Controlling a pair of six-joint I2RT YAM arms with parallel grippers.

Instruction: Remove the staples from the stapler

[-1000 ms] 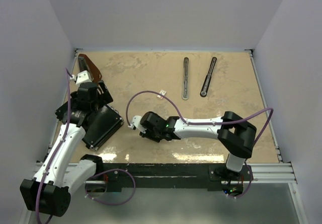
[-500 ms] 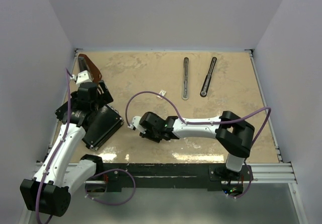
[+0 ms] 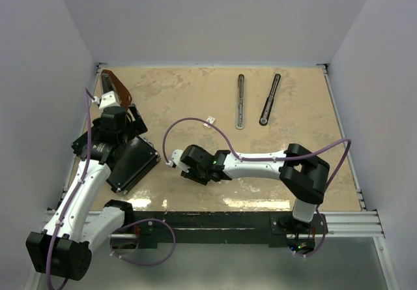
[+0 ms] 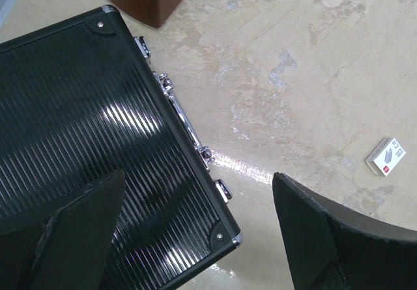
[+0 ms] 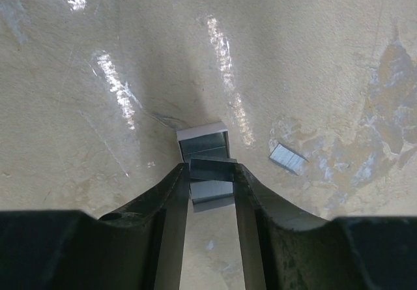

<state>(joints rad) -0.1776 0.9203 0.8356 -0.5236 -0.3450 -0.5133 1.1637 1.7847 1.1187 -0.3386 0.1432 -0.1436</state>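
Black and grey, the two stapler (image 3: pixel 240 101) bars lie side by side at the table's (image 3: pixel 313 140) far end, well apart from both arms. The right gripper (image 3: pixel 174 164) sits low at mid-table.

Left wrist: the left gripper (image 4: pixel 199 176) is spread wide above a ribbed case (image 4: pixel 78 107).

Right wrist: the fingers (image 5: pixel 171 192) are pinched on a silvery strip of staples (image 5: pixel 212 171). A loose strip (image 5: pixel 287 158) lies on the table just to its right.

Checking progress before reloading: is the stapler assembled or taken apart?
Taken apart: its black bar and grey metal bar lie side by side as separate pieces, not touching.
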